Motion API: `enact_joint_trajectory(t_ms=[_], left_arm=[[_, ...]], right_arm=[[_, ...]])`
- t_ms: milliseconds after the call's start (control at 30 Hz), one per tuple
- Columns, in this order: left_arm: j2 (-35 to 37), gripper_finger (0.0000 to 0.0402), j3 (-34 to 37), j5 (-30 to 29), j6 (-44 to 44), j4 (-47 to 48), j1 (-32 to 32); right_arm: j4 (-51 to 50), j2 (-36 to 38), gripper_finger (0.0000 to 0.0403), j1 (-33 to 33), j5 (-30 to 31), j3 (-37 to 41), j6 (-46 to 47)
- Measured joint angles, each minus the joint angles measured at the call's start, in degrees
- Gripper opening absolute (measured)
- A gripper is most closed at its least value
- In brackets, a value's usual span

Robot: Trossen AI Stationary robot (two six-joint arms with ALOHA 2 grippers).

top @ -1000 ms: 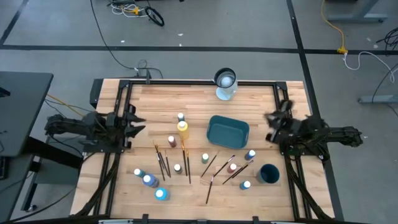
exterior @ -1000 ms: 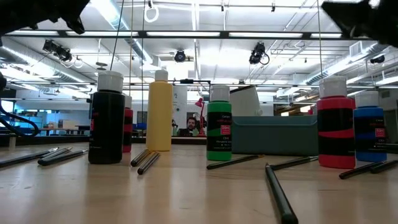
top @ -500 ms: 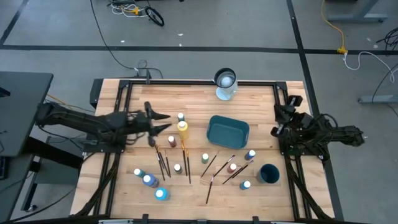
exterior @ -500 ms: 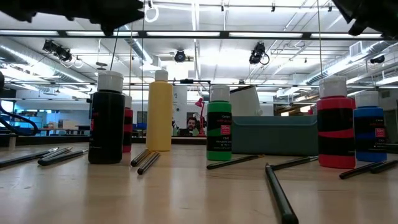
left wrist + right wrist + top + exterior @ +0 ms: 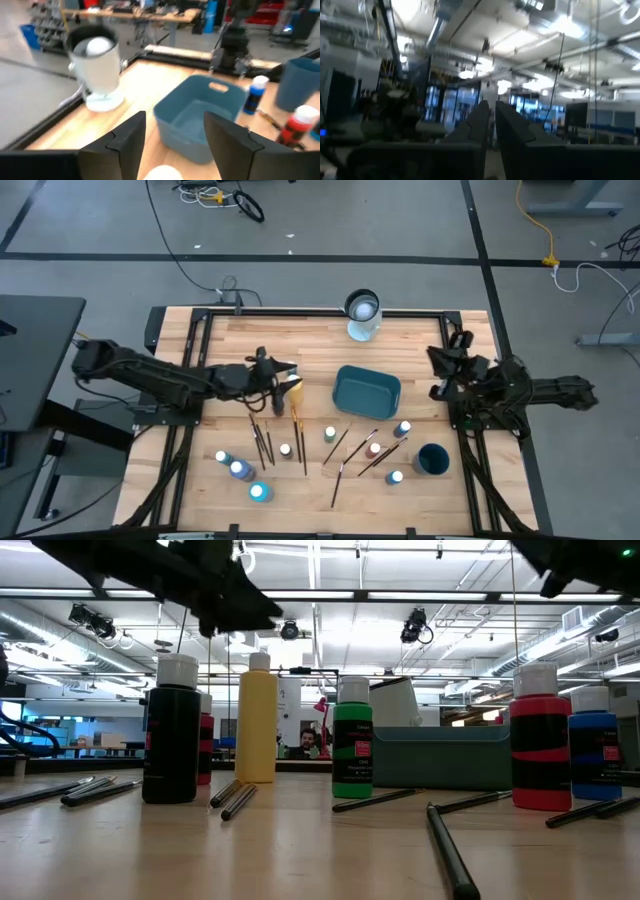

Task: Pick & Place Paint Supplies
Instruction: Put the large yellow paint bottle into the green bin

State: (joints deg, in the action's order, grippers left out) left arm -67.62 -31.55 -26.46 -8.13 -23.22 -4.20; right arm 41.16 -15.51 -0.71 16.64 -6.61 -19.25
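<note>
The tall yellow bottle (image 5: 293, 390) (image 5: 257, 720) stands upright left of the teal bin (image 5: 366, 390). Small coloured bottles with white caps (image 5: 238, 470) (image 5: 351, 740) stand on their bases across the table's near half, with thin dark brushes (image 5: 262, 442) (image 5: 448, 855) lying flat between them. My left gripper (image 5: 283, 372) (image 5: 170, 137) is open and hovers above the yellow bottle; a pale round cap (image 5: 162, 173) shows below, between its fingers. My right gripper (image 5: 438, 362) (image 5: 493, 122) is shut, raised at the table's right edge and pointing up into the room.
A white container stands at the far edge. A dark blue cup (image 5: 432, 459) sits near the right corner. Bare wood lies between the bin and the far edge, and along the left side.
My left arm has reached from the table's left edge toward the middle, and its gripper now hangs over the yellow bottle. Bottles and brushes have not moved.
</note>
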Motion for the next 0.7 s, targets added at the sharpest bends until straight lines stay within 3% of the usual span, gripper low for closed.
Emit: enact_joint_trajectory(t_ms=[167,333,700], left_arm=[[-1.9,0.0223,0.0,0.1,-2.3,1.3,1.9],[-1.9,0.0224,0.0,0.8,-4.5,3.9,2.1],[-1.9,0.0224,0.0,1.1,-6.5,7.9,2.0]], right_arm=[[-0.9,-8.3,0.0039,0.0,0.4,-2.0,0.3],[8.8,-13.5,0.0039,0.0,2.3,-2.1,2.0],[17.6,-24.0,0.0039,-0.1,4.9,-2.2,3.8]])
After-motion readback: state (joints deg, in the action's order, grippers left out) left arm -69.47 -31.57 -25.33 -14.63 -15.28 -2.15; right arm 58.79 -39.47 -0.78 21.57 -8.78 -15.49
